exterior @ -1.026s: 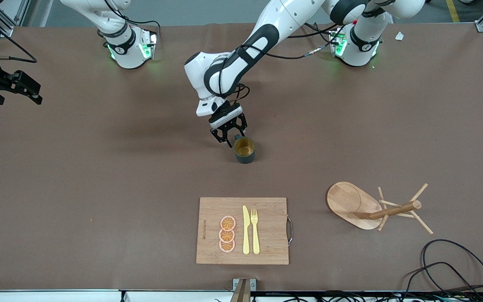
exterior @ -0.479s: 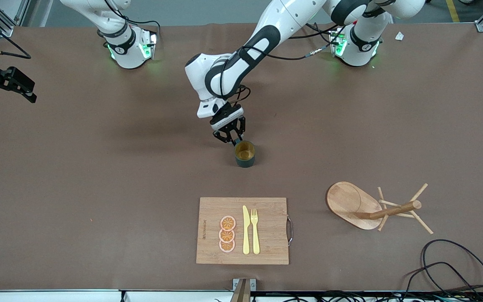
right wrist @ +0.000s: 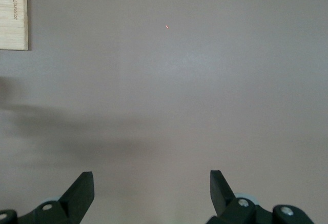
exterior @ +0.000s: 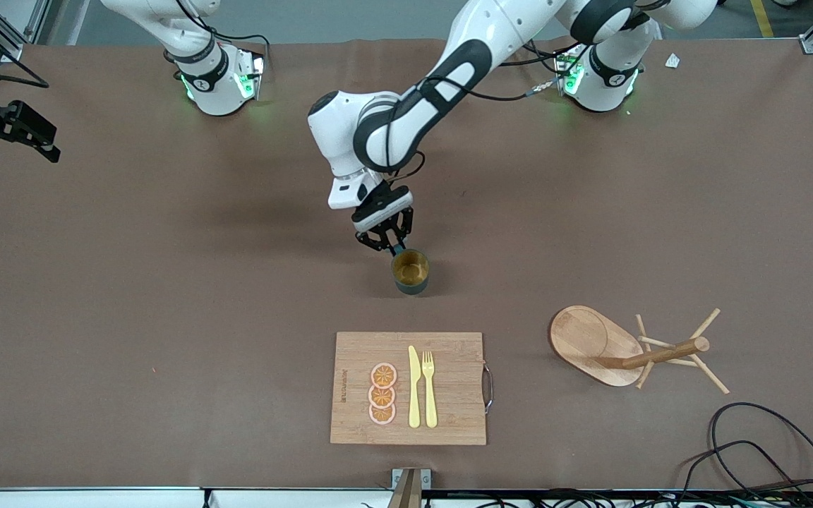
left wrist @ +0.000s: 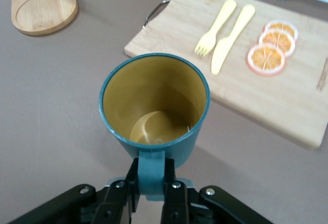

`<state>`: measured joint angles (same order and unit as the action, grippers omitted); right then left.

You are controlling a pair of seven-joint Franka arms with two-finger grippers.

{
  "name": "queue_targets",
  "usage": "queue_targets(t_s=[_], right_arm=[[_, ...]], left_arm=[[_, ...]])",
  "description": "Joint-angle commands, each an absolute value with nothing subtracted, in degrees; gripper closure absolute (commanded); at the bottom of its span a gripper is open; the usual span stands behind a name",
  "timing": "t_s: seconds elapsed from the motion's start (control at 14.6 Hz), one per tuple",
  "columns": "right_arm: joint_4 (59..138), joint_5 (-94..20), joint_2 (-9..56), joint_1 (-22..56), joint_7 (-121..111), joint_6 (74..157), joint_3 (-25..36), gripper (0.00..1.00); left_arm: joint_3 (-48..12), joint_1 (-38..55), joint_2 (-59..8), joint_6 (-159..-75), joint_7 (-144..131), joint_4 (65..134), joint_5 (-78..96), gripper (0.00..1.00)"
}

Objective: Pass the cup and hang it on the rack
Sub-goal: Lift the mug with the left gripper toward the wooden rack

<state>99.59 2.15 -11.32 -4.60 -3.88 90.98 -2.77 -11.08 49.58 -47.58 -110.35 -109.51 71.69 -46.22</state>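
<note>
The dark teal cup (exterior: 410, 271) with its mustard-yellow inside is held upright in the air over the middle of the table. My left gripper (exterior: 392, 243) is shut on its small loop handle (left wrist: 151, 165), one finger on each side. The cup (left wrist: 154, 106) fills the left wrist view, mouth up. The wooden rack (exterior: 629, 347) stands upright on its base toward the left arm's end of the table, nearer to the front camera than the cup, its pegs pointing sideways. My right gripper (exterior: 43, 144) hangs open over the right arm's end of the table, with only bare table between its fingers (right wrist: 82, 190).
A wooden cutting board (exterior: 449, 388) lies nearer to the front camera than the cup, with a yellow knife (exterior: 414, 386), a yellow fork (exterior: 429, 388) and three orange slices (exterior: 382, 394) on it. A black cable (exterior: 752, 451) loops at the table's front corner near the rack.
My left gripper has shut on the cup's handle, and the cup has shifted a little toward the cutting board. The right gripper has barely moved.
</note>
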Motion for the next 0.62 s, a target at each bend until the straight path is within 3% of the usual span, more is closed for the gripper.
queue_targets(t_s=[0.0, 0.55], right_arm=[[97.8, 2.0, -10.7, -4.5, -3.6, 89.1, -2.8, 0.0], [97.3, 1.9, -10.7, -3.3, -3.3, 88.4, -2.8, 0.0]], left_arm=[[-11.8, 45.1, -41.5, -112.1, -105.7, 72.5, -39.1, 1.0], [-11.7, 27.7, -29.1, -113.6, -87.9, 72.7, -7.7, 1.0]])
